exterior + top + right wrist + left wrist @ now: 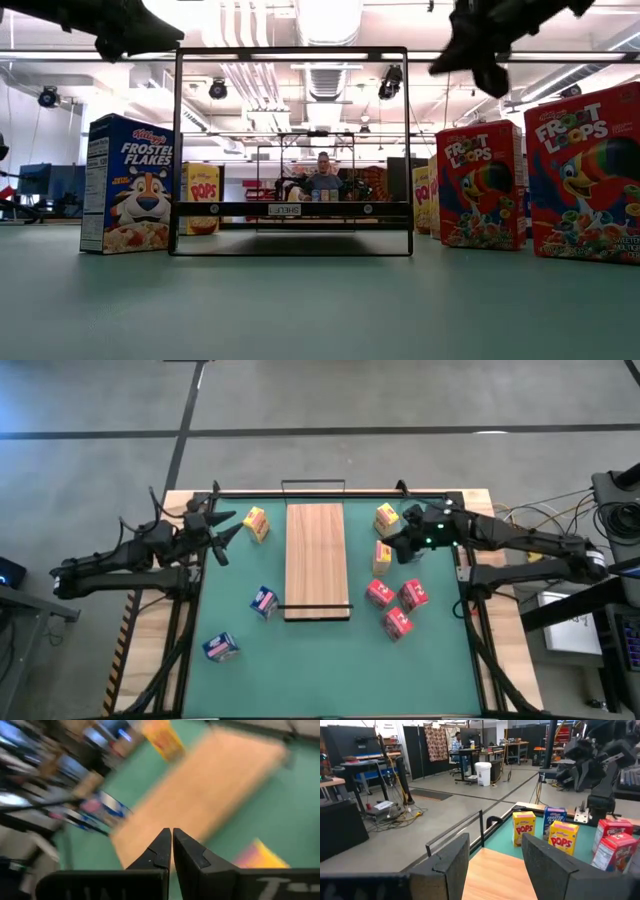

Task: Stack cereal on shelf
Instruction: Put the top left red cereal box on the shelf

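Nothing stacked yet, by the look of it. Left gripper [222,528] hovers w/ fingers spread, empty, near the far left corner, just beside a yellow box [256,523]; two blue boxes [264,601] sit nearer on the mat. The shelf [316,560] lies mid-table, board bare. Right gripper [171,841] is pinched closed on nothing, over two more yellow boxes [386,517]; three red boxes [398,605] cluster nearer. A third blue box [553,820] shows only in the left wrist view, so approx. all nine remain to place.
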Controlling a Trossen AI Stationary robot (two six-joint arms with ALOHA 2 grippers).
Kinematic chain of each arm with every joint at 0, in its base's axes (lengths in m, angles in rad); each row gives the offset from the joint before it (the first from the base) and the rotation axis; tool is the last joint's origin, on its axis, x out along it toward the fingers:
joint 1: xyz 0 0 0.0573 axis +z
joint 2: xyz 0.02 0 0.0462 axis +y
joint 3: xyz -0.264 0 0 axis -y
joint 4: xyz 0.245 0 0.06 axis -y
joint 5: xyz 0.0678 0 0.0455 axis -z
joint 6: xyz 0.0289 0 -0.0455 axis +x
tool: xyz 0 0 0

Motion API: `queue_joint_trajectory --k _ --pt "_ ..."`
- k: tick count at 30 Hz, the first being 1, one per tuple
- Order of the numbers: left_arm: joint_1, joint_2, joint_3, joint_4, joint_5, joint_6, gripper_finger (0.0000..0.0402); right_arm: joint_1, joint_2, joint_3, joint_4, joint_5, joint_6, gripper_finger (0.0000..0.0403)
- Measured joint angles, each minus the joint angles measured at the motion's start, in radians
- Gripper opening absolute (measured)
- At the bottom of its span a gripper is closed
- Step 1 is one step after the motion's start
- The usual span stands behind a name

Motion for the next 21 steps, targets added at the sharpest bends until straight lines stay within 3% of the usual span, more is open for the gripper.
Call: queue_joint_trajectory --k 5,11,21 --pt "0.0 0.0 0.0 0.003 -0.001 0.023 0.0165 0.056 0.067 0.167 -0.245 0.077 0.075 0.0009" --pt "0.0 0.001 0.0 0.01 -0.001 0.026 0.0165 0.104 0.143 0.326 -0.464 0.08 0.127 0.0009" --pt "0.0 0.001 0.0 0.018 0.0 0.023 0.0165 0.125 0.233 0.389 -0.57 -0.086 0.17 0.0009"
